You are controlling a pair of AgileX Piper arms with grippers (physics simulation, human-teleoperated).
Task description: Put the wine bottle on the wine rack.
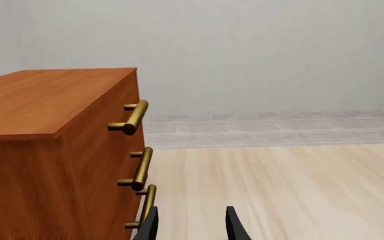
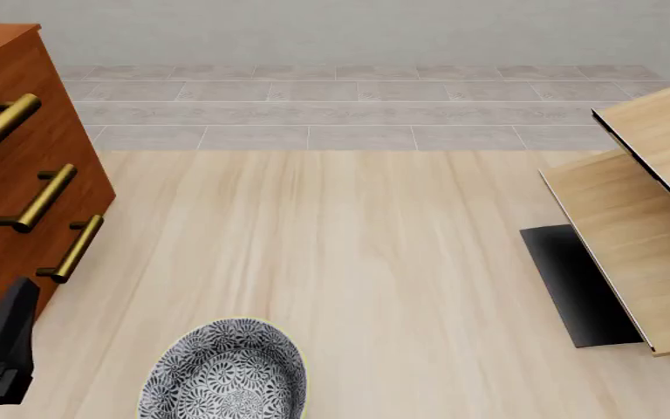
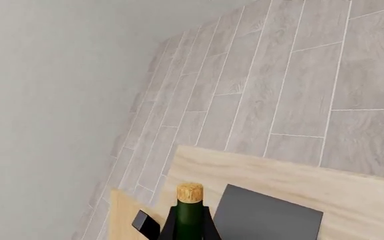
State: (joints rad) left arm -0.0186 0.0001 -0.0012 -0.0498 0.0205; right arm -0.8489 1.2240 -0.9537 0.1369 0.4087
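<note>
R fingers (image 3: 178, 225) grip wine bottle (image 3: 190, 212) nr wine rack (image 2: 638, 236).

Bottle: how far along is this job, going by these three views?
Done: the bottle appears picked up. In the right wrist view its neck and cork stand between the right claw fingers, and the front view shows no bottle on the table.

In hand: carrying it; the claw is outside the front view.

Left: the rack holds no bottle in view. The left claw is open and empty.
</note>
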